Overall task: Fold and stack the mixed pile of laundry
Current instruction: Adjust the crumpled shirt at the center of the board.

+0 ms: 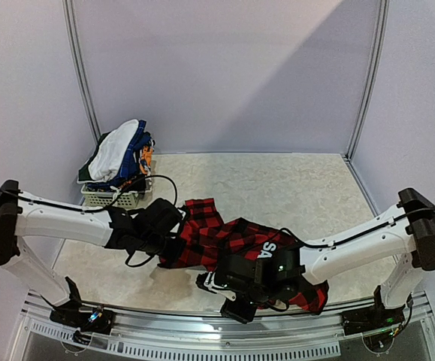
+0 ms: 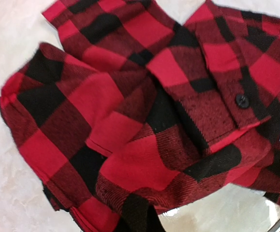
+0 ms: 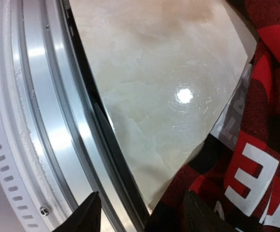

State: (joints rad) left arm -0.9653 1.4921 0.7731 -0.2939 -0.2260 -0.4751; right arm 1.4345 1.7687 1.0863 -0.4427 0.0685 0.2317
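Observation:
The red-and-black plaid shirt (image 1: 232,244) with white block lettering lies crumpled on the table, in front of centre. My left gripper (image 1: 172,247) is at the shirt's left edge. In the left wrist view the plaid shirt (image 2: 144,111) fills the frame and bunches toward the bottom centre, hiding the fingers; the gripper looks shut on it. My right gripper (image 1: 219,293) is open at the shirt's front edge near the table rail. In the right wrist view its open gripper (image 3: 144,217) straddles the shirt's hem (image 3: 198,183). The white T-shirt (image 1: 114,153) and blue cloth (image 1: 137,141) are heaped in the basket.
The white lattice basket (image 1: 116,198) stands at the back left, heaped with the garments. A metal rail (image 1: 225,338) runs along the near table edge, also in the right wrist view (image 3: 48,121). Grey walls enclose the table.

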